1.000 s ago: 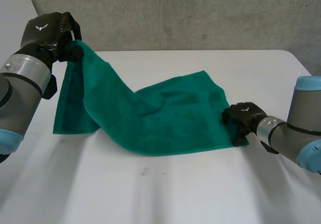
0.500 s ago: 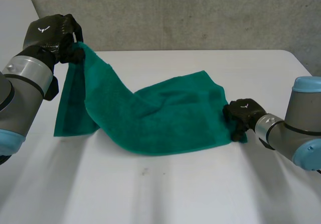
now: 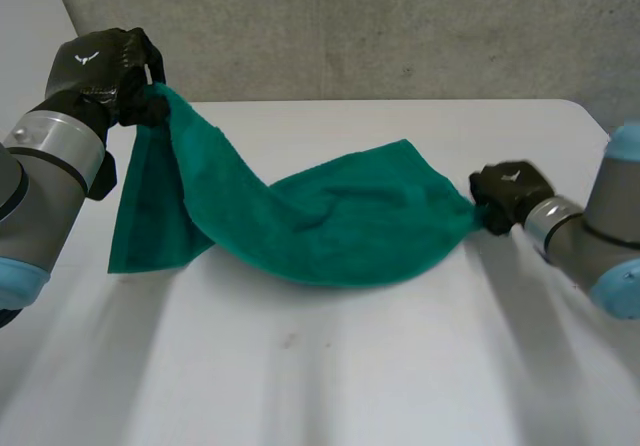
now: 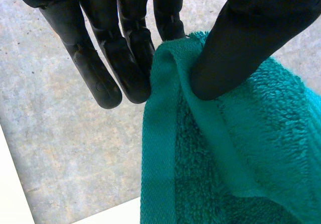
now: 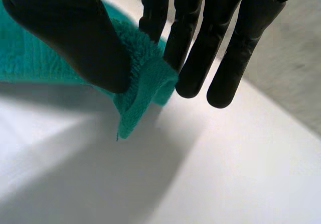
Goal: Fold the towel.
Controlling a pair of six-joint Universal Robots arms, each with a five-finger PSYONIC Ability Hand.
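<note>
A green towel (image 3: pixel 320 221) stretches across the white table (image 3: pixel 330 366), sagging in the middle. My left hand (image 3: pixel 105 71) holds one corner raised at the far left; thumb and fingers pinch the towel (image 4: pixel 225 148) there. A flap hangs down from that corner to the table. My right hand (image 3: pixel 508 194) is at the right, pinching the opposite near corner, which is lifted off the table. In the right wrist view the thumb (image 5: pixel 85 43) presses the towel corner (image 5: pixel 143 91) against the fingers.
A grey wall (image 3: pixel 400 26) runs behind the table's far edge. The table's right edge lies close beyond my right arm (image 3: pixel 600 246). Bare tabletop spreads in front of the towel.
My right hand has shut on the towel's near right corner and pulled it up and to the right. The left hand has stayed put.
</note>
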